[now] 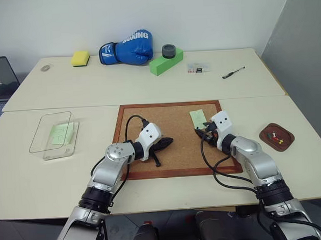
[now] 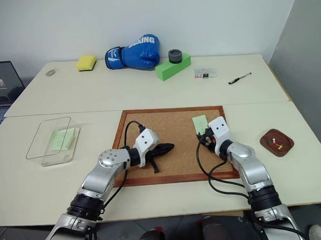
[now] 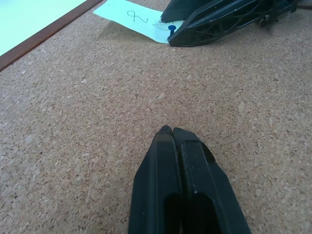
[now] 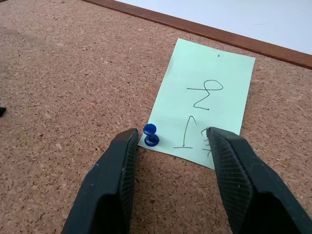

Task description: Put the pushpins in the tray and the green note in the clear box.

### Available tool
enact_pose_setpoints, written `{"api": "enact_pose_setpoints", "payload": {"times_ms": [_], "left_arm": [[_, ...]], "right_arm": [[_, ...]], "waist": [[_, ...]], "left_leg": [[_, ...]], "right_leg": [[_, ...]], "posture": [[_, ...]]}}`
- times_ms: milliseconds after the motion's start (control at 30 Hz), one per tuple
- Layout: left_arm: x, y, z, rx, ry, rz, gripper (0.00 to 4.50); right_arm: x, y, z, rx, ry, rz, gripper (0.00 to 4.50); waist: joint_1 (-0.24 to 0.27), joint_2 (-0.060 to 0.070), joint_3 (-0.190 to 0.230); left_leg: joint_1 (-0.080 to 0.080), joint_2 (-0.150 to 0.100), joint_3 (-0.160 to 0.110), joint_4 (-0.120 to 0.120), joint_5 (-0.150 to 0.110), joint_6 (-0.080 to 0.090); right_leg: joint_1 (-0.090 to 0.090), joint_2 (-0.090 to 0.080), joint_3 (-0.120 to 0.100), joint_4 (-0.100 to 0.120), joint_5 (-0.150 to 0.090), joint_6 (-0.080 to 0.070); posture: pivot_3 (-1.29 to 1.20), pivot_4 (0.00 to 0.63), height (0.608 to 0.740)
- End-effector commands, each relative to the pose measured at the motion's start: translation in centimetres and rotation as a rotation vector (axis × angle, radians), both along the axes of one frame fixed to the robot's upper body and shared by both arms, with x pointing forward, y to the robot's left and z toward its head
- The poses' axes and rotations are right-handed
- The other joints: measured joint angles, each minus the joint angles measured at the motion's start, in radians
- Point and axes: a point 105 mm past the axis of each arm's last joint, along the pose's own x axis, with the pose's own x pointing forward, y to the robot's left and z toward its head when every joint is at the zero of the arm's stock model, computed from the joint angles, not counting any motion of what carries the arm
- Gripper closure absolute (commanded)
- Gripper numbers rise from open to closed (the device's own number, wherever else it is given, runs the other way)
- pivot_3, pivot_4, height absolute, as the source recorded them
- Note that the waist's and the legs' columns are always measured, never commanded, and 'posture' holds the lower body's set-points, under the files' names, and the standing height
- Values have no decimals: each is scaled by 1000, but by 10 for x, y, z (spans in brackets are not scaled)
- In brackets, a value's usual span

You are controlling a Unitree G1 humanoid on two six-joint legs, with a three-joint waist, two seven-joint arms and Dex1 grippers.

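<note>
Blue pushpin (image 4: 150, 135) sits just inside my right gripper (image 4: 170, 141), whose fingers stand apart, hugging the left one; left gripper (image 3: 171, 131) pinched together, farther off.

Head stereo pair looks down over both tables; wrist cams skim the corkboard (image 1: 172, 138) close up (both catch the note (image 4: 204, 97)).

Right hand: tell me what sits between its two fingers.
In the right wrist view, the open right hand straddles the near edge of the green note on the corkboard; a blue pushpin stands beside one finger.
</note>
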Motion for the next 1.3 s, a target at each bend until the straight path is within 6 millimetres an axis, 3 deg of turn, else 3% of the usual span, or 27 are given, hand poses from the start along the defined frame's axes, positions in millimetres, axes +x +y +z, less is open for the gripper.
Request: {"api": "enact_pose_setpoints", "payload": {"times_ms": [33, 233, 267, 367, 833, 967, 1100, 1300], "left_arm": [[-3, 19, -31, 80, 104, 73, 4500], [-3, 20, -31, 83, 104, 75, 4500], [-3, 20, -31, 84, 104, 76, 4500], [-3, 22, -31, 83, 104, 81, 4500], [-1, 28, -6, 46, 61, 98, 4500], [4, 38, 11, 37, 16, 131, 4500], [9, 36, 33, -13, -15, 135, 4500], [14, 19, 73, -157, -50, 94, 3475]], "right_arm": [[3, -1, 6, 22, -18, 4, 2698], [3, 1, 5, 27, -15, 15, 3673], [2, 2, 5, 27, -16, 18, 4102], [0, 4, 10, 27, -35, 35, 4434], [-11, 18, 63, -29, -209, 136, 4434], [-17, 23, 73, -90, -251, 191, 4434], [-20, 27, 72, -173, -270, 241, 4434], [-23, 34, 68, -239, -281, 291, 4500]], "waist": [[0, 0, 0], [0, 0, 0], [0, 0, 0], [0, 0, 0], [-5, 0, 0], [-8, 0, 1], [-6, 0, 2], [3, 0, 2]], "left_leg": [[0, 0, 0, 0, 0, 0], [0, 0, 0, 0, 0, 0], [0, 0, 0, 0, 0, 0], [0, 0, 0, 0, 0, 0], [-1, 0, 0, -2, 0, 0], [-1, 0, 0, -2, 0, 0], [-2, 1, 0, -3, 0, 0], [-19, 0, -1, -1, 0, 0]], "right_leg": [[0, 0, 0, 0, 0, 0], [0, 0, 0, 0, 0, 0], [0, 0, 0, 0, 0, 0], [0, 0, 0, 0, 0, 0], [-1, 0, 0, 0, 1, 1], [-2, 0, 0, 0, 1, 1], [-4, 1, -1, 0, 0, 1], [-17, 0, -2, 1, 1, 1]], "posture": [[0, 150, 740], [0, 150, 740], [0, 150, 740], [0, 150, 740], [0, 150, 740], [0, 150, 740], [0, 150, 740], [0, 150, 740]]}}
